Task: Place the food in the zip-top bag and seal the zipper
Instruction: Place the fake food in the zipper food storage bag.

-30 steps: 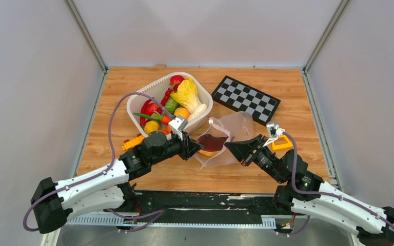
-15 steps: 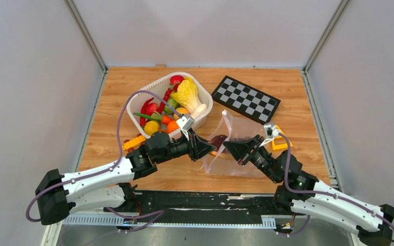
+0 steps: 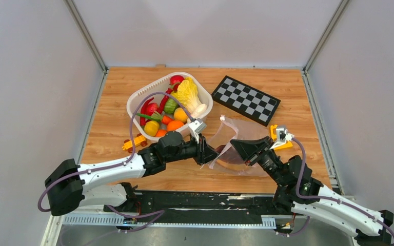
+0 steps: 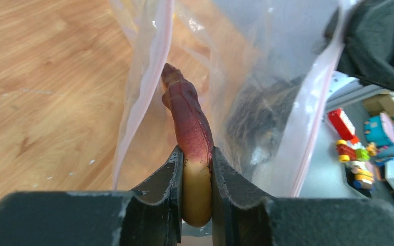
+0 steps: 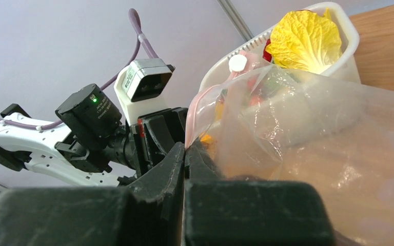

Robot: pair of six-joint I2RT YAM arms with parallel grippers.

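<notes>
At the far left of the desk (image 3: 107,128) a yellow toy car (image 3: 133,144) lies just in front of the white basket (image 3: 131,106). The basket holds most of the food (image 3: 158,121): red, orange, yellow and green toy pieces, with a pale yellow cabbage (image 3: 187,94) leaning at its far right corner.

The left tool (image 4: 197,171) reaches out from beside the basket towards the middle of the desk. Its jaws are narrowed onto the tan underside of the bun (image 4: 191,125) and grip it firmly from both sides. The bun's dark-red top points forward, and its far end sits just inside the mouth of the zip-top bag (image 3: 242,129). The bag is clear and crinkled and rests on the wood between the two arms, with its mouth spread wide towards the left tool. The pink zipper (image 4: 144,87) runs down each side of that opening.

The right tool (image 5: 185,156) is fully closed, with no gap between its jaws. It pinches the bag's edge at the pink strip and holds that side of the mouth lifted. A dark shape shows through the plastic near it, too blurred to name.

Beyond the bag, towards the far right, the checkerboard (image 3: 246,100) lies flat on the desk.
</notes>
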